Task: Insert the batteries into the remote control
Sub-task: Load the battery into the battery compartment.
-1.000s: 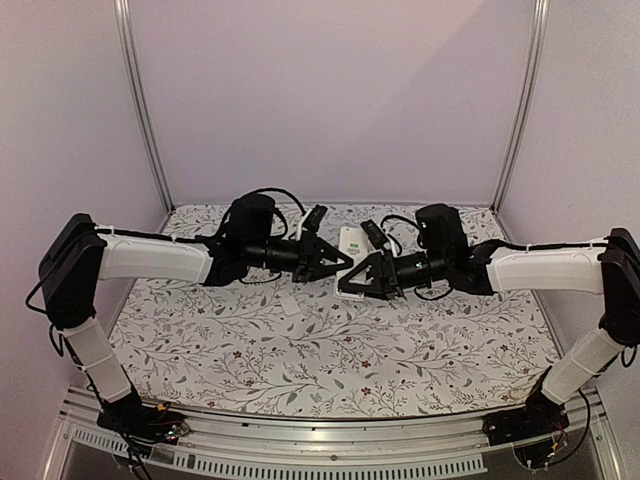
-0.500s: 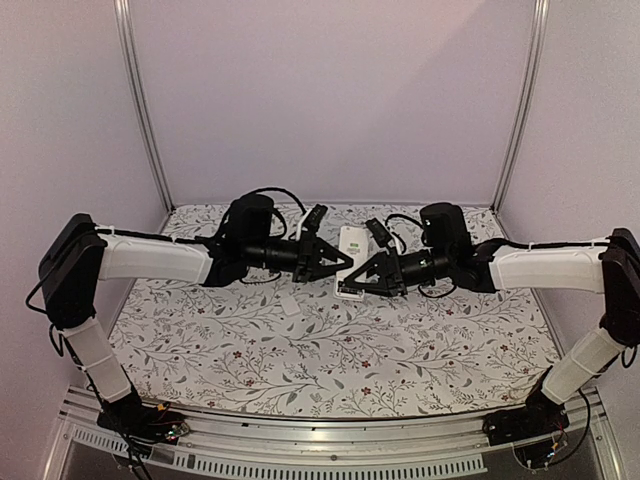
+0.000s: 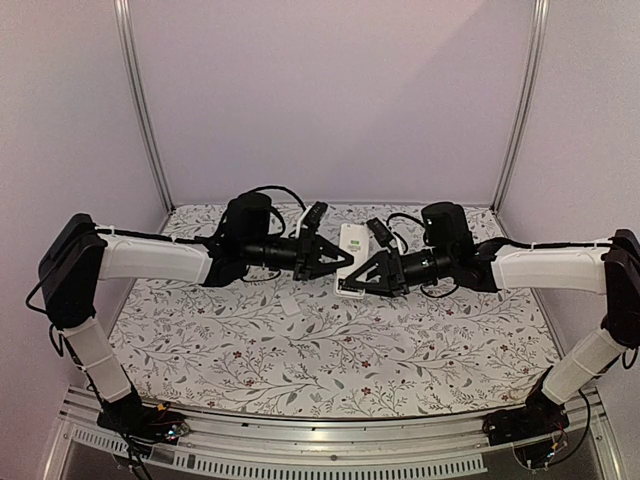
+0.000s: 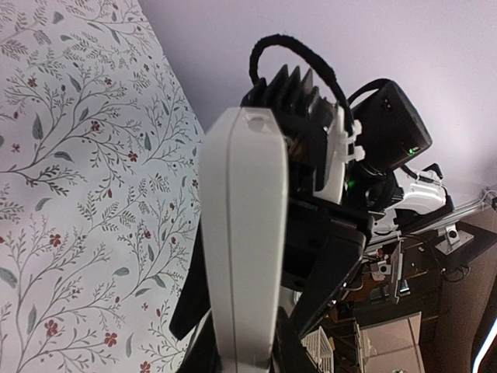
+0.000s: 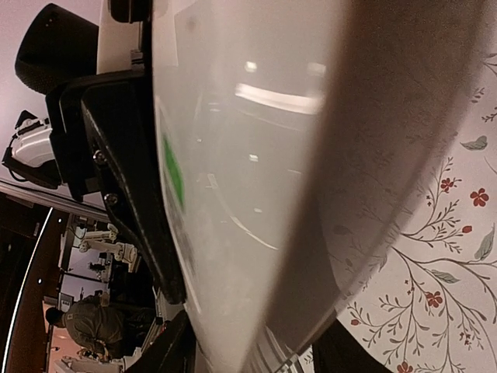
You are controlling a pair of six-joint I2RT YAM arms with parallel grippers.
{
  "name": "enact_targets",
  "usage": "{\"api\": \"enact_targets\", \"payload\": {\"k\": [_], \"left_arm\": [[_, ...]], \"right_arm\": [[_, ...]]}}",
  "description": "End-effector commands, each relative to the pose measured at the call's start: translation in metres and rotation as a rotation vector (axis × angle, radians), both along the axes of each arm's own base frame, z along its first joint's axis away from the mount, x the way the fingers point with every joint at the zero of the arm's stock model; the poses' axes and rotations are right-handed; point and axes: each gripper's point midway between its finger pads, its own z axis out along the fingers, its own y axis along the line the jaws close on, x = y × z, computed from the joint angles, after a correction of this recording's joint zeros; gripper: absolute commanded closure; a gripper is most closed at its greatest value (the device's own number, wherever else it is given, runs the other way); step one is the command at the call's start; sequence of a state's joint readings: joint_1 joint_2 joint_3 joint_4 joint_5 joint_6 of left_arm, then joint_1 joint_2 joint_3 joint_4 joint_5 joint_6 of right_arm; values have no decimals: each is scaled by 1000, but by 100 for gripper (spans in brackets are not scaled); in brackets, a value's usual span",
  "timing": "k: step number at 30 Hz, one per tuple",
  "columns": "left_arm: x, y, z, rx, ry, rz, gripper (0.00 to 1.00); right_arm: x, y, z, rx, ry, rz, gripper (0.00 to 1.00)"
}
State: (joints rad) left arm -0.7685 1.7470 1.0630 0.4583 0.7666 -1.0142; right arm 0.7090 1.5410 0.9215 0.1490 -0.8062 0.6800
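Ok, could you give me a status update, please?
Left gripper gripping remote. Right gripper at its near end, grip unclear. Batteries not visible. Cover plate lies aside.

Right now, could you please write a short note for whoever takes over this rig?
Left gripper: shut on the remote control.
Right gripper: at the remote's near end, grip unclear.
Cover plate: off, lying on the table.
Batteries: not visible in any view.
Done: cover removed.
To do: check whether the batteries are seated, load any missing, refit the cover.
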Motion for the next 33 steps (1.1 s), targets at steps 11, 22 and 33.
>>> {"api": "enact_targets", "payload": {"k": [11, 22, 33], "left_arm": [[0, 2, 22, -51, -54, 7, 100], [-1, 1, 27, -65, -58, -1, 100], [1, 4, 33, -77, -58, 2, 100]], "right_arm": [[2, 9, -1, -19, -12, -2, 51], [0, 14, -9, -36, 1, 8, 60], [-9, -5, -48, -246, -16, 7, 61]]}}
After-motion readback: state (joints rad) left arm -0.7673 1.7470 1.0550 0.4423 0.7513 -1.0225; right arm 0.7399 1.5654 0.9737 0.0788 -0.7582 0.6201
